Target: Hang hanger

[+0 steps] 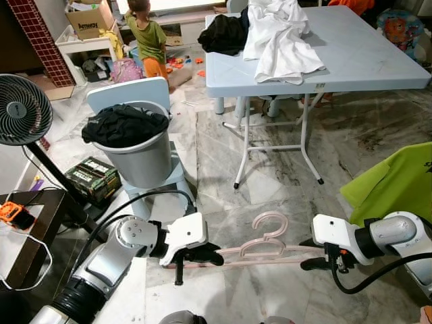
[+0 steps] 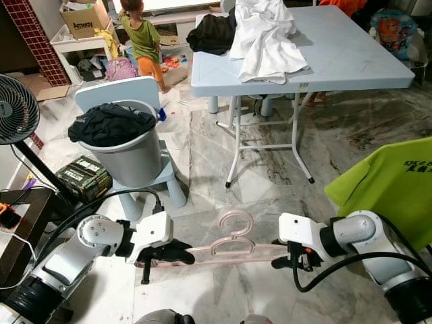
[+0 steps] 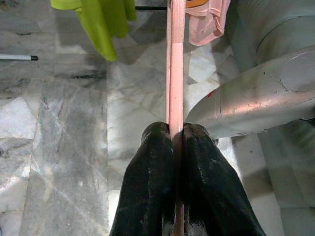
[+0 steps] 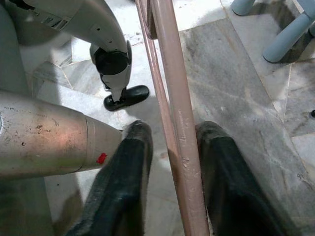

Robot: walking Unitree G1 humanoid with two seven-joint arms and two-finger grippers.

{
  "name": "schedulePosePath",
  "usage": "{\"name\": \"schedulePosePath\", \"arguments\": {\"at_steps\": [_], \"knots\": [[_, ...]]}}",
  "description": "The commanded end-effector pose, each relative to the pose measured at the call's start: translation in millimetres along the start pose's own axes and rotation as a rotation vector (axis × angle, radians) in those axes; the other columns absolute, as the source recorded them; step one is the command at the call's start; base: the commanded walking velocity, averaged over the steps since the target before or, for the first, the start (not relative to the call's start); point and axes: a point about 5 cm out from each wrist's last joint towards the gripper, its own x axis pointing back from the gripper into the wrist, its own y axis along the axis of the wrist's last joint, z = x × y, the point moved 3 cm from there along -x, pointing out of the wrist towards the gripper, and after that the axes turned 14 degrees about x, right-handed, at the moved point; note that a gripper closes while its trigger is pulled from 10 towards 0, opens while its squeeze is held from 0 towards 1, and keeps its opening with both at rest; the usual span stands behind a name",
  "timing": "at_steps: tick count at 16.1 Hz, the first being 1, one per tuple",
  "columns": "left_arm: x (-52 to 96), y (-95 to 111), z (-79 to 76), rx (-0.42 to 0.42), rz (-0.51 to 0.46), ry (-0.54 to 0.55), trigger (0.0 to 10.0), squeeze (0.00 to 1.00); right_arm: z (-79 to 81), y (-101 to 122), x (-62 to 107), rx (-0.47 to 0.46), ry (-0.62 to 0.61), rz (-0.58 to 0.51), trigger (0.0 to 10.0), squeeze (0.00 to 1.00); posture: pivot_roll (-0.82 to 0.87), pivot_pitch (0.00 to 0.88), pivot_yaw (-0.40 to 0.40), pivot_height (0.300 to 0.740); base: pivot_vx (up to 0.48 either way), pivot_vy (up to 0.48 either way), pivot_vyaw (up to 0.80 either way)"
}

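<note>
A pink hanger (image 1: 260, 246) is held level between the left gripper (image 1: 202, 256) and right gripper (image 1: 314, 262).

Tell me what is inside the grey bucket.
The grey bucket holds a heap of black clothes piled above its rim. Whatever lies beneath that heap is covered and cannot be seen.

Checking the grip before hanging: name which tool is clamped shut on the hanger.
The left tool: its fingers pinch the pink hanger. The right tool fingers stand apart around it.
</note>
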Motion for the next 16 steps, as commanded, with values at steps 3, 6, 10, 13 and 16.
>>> {"name": "schedulePosePath", "arguments": {"at_steps": [3,6,10,13,16], "knots": [[1.0,-2,0.0,-0.016,0.018,-0.002,10.0,0.00,-1.9,4,2.7,0.027,0.032,-0.002,0.0,0.00,-0.10,0.000,0.093,0.740,0.000,0.000,0.00],[0.0,-2,1.0,-0.018,0.019,0.000,10.0,0.00,-0.7,4,0.1,0.020,0.043,-0.010,0.0,0.00,-0.11,0.000,0.093,0.740,0.000,0.000,0.00],[-2.0,-3,1.0,-0.024,0.019,0.004,10.0,0.00,1.9,3,-1.8,0.004,0.047,-0.015,0.0,0.00,-0.11,0.000,0.093,0.740,0.000,0.000,0.00],[-4.3,-7,8.7,-0.028,0.035,0.062,10.0,1.00,-3.5,-4,-0.5,0.011,0.010,0.028,0.0,0.00,-0.11,0.000,0.092,0.740,0.000,0.000,0.00],[-2.5,1,31.7,-0.105,0.001,0.239,10.0,1.00,-25.4,-22,3.5,0.063,-0.130,0.172,0.0,0.00,-0.10,0.000,0.088,0.740,0.000,0.000,0.00]]}}
